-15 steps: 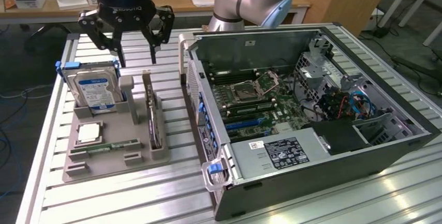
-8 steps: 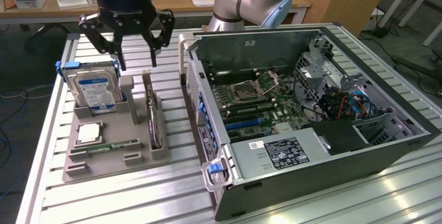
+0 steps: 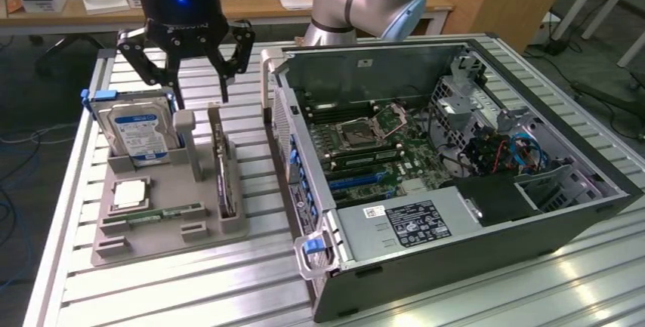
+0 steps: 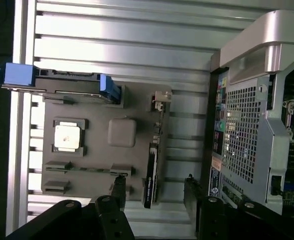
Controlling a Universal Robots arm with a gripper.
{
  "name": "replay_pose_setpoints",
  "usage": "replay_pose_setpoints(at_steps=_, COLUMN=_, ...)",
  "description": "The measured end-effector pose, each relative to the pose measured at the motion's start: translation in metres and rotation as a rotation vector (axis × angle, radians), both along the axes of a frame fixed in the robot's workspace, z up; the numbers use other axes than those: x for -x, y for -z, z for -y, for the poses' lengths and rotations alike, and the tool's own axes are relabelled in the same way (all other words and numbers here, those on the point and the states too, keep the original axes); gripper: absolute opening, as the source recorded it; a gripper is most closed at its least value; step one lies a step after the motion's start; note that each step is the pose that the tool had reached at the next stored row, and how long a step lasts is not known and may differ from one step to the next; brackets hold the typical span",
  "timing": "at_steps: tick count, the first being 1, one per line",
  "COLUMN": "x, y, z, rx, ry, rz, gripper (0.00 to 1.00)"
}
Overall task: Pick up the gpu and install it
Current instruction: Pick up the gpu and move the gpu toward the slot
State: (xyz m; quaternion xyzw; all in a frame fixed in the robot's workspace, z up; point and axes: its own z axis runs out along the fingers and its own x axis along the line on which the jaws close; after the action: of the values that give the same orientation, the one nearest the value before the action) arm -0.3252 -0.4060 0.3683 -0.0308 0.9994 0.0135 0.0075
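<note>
1. Above the grey holder on the slatted surface, the pincer hangs released, its jaws spread wide with nothing between them.
2. The gpu stands on its long edge in a slot along the side of the holder nearest the open computer case. It is seated in the holder and untouched.
3. In the wrist view the gpu runs lengthwise between the two fingers, which straddle one end of it from above. The silver bracket is at the other end.
4. The holder also carries a blue-labelled hard drive, a processor and a memory stick, all on the side away from the case.
5. The step in hand looks like the approach for the pick-up, since the card is not yet gripped, lifted or installed.
6. That grasp seems to call for a straight descent with the thin card centred between the jaws. They would need to close across its two flat faces, clear of the holder's upright post just beside the card and of the hard drive.
</note>
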Motion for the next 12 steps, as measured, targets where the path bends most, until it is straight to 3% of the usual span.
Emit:
replay_pose_setpoints(at_steps=3, x=0.0000, y=0.0017, z=0.0006, rx=0.0002, ry=-0.032, rz=-0.0003, gripper=0.59)
replay_pose_setpoints(at_steps=12, x=0.0000, y=0.0101, z=0.0050, rx=0.0001, ry=-0.032, rz=-0.0002, gripper=0.59)
